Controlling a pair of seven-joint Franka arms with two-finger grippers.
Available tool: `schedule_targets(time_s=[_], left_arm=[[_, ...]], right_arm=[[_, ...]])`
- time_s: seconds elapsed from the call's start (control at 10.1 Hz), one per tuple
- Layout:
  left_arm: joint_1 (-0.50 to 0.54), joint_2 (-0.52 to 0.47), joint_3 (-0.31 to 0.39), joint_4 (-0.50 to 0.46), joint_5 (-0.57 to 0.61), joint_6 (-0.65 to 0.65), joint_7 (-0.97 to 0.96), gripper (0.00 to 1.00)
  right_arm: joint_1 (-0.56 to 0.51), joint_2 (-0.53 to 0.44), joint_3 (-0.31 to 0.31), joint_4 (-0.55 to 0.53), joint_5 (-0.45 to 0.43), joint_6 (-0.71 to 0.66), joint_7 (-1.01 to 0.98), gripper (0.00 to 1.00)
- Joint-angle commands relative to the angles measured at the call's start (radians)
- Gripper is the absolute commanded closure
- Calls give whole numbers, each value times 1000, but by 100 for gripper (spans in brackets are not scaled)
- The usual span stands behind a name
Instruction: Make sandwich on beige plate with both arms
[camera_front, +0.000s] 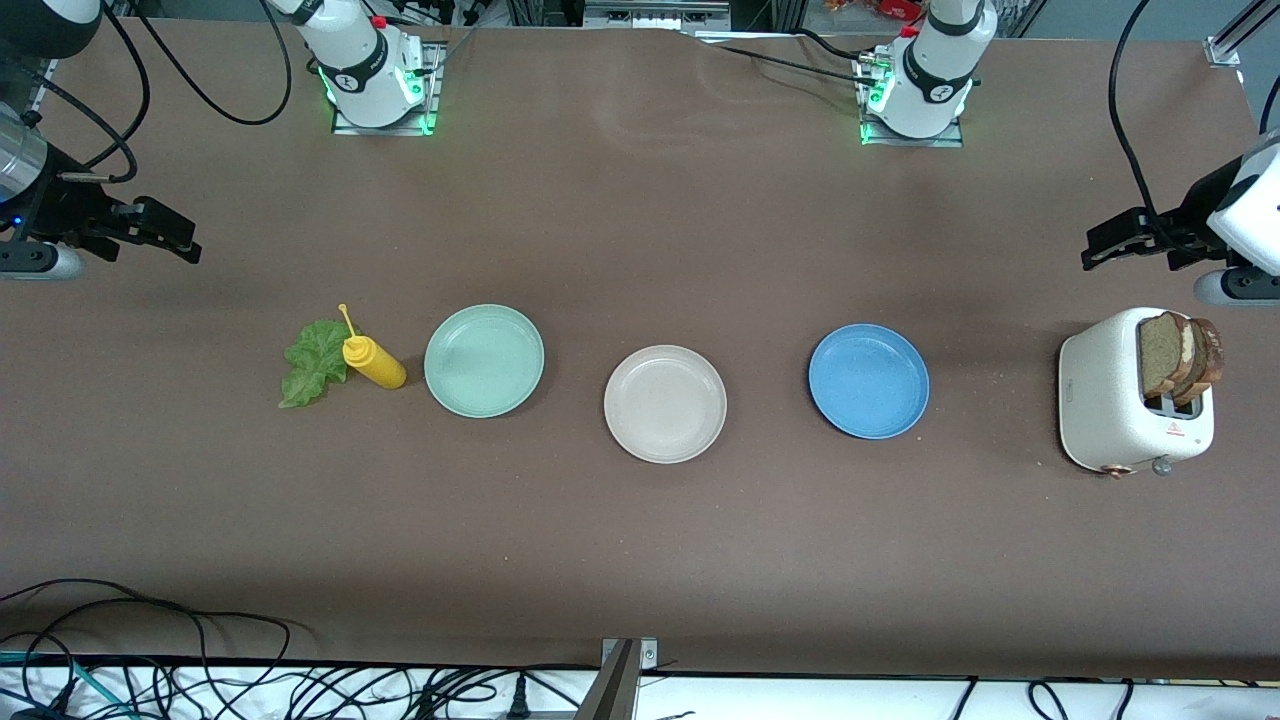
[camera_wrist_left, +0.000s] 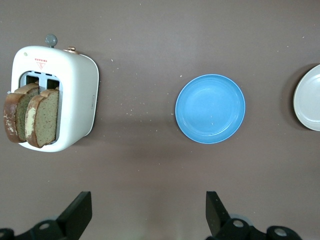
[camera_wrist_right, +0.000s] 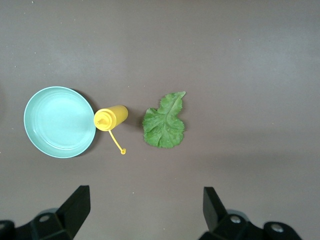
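Bread slices stood upright in the toaster, nearest your left gripper; lettuce lay under your right gripper. Both gaped wide, empty; beige plate sat bare between.

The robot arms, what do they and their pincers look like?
Both arms are glossy white with black joint bands, standing on metal base plates lit green. A small red part sits on each near the base, and black cables loop from them. The left pincer and right pincer are black with two flat, angular fingers.
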Motion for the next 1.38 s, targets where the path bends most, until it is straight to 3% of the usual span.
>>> schedule_targets(time_s=[0.0,1.28], left_arm=[[10,11,-5,28,-13,-6,8,0],[11,17,-5,30,-27,-10,12,0]], right_arm=[[-1,10,4,26,-8,-21,18,0],[-1,10,4,26,-7,-21,22,0]])
